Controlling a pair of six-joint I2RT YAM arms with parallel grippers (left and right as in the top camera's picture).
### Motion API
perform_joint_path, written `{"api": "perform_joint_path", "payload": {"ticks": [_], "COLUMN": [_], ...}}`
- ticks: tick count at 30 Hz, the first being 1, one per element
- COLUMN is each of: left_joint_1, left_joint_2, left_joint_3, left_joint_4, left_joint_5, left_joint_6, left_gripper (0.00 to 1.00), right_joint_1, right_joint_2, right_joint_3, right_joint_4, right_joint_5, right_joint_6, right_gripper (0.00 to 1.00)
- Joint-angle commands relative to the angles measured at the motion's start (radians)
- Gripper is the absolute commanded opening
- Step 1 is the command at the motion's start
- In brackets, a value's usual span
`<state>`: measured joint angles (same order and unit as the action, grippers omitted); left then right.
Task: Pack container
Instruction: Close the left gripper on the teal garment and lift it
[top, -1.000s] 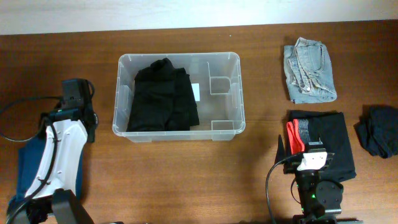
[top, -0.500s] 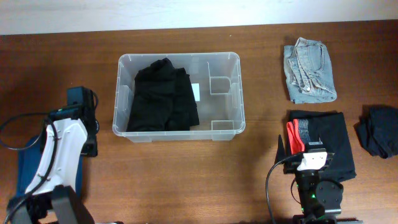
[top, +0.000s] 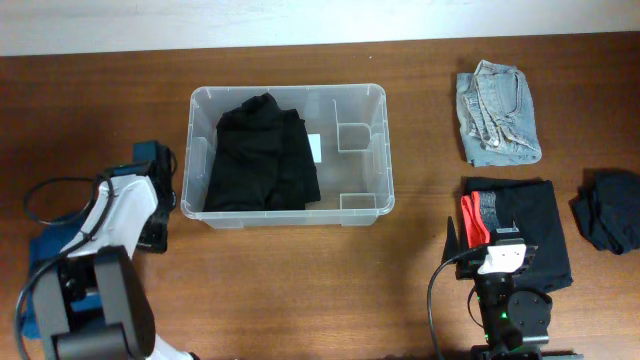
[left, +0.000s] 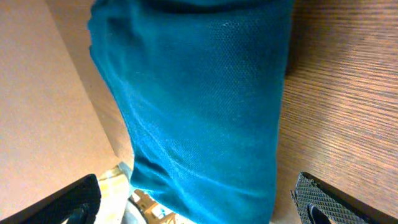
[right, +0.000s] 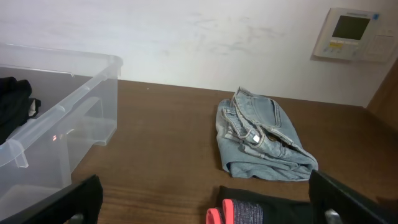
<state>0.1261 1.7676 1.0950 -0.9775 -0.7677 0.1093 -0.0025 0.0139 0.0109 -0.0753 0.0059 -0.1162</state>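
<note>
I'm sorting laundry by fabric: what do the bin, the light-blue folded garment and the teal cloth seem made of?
Container: clear, glossy plastic; contents show through. Light-blue garment: faded denim, likely; visible seams and waistband. Teal cloth: fine knit or mesh, matte; tiny grid texture shows.

Folded jeans (right: 264, 138) lie on the table (right: 168, 149) near the container (right: 68, 118).

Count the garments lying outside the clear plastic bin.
4. Folded light-blue denim jeans right of the clear plastic bin; black folded garment with a red edge, just in front of them; dark crumpled bundle farthest right; teal-blue cloth left of the bin, partly covered. Others may be hidden.
</note>
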Motion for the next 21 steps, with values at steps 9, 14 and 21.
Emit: {"api": "perform_joint_path", "payload": {"ticks": [9, 14, 21], "left_joint_1": [-0.001, 0.002, 0.002], "left_joint_2": [0.115, 0.134, 0.134], "left_joint_3": [-0.003, -0.028, -0.084], "left_joint_4": [0.015, 0.045, 0.101], "left_joint_5": [-0.112, -0.113, -0.151], "left_joint_6": [-0.149, -0.167, -0.178], "left_gripper": [1.00, 1.00, 1.00], "right_joint_1": [-0.006, -0.006, -0.006], "right_joint_2": [-0.010, -0.010, -0.010], "right_joint_3": [-0.005, -0.005, -0.005], "right_joint_4": [-0.006, -0.006, -0.006], "right_joint_5": [0.005, 0.005, 0.005], "right_joint_6": [-0.003, -0.003, -0.003], "right_gripper": [0.98, 0.98, 0.98]}}
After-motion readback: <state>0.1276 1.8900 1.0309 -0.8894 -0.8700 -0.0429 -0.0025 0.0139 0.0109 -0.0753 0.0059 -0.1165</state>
